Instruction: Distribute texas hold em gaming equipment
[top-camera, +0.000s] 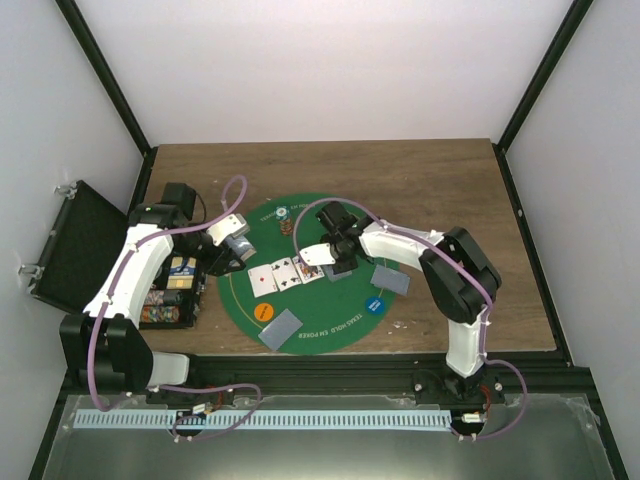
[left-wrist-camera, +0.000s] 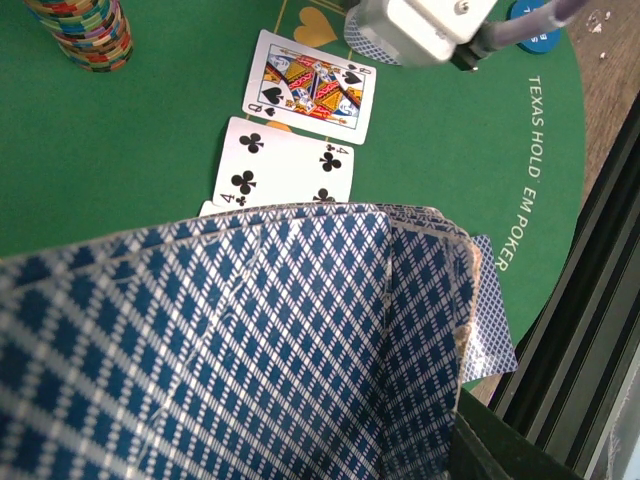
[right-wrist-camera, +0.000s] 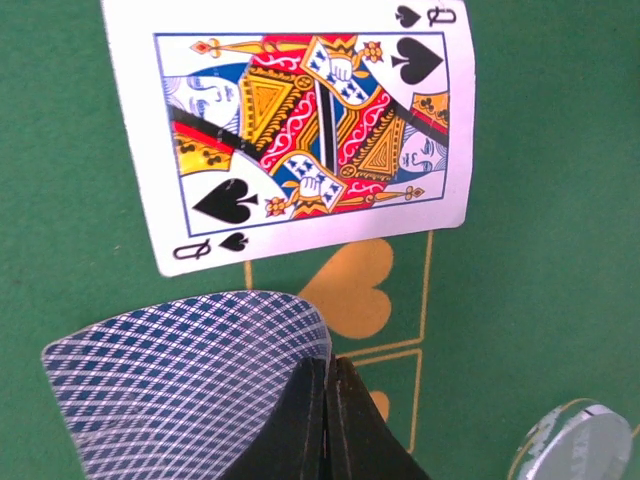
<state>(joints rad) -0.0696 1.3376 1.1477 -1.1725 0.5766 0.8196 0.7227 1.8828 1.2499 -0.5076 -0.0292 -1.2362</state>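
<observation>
Filling the lower half of your left wrist view, right against the lens, is the deck (left-wrist-camera: 250, 350), its blue-lattice backs slightly fanned. It hides nearly all of your left gripper (top-camera: 238, 247), whose jaws are a little apart and clamped on that deck. Only one dark finger (left-wrist-camera: 500, 450) shows, at the bottom corner.

At far left, the chip stack (left-wrist-camera: 85, 35) is cut off by the top edge. Next come the four of clubs (left-wrist-camera: 285, 165) and the queen of spades (left-wrist-camera: 312, 85), face up on the green mat (left-wrist-camera: 120, 150). A third face-up card (left-wrist-camera: 215, 208) is almost wholly covered by the deck, so you cannot read its value.

Further right, your right gripper (right-wrist-camera: 327, 375) is pinched tight on one bent face-down card (right-wrist-camera: 190, 380), held just short of the queen. A pale disc (right-wrist-camera: 575, 445) is cropped at the lower right corner of that wrist view.
</observation>
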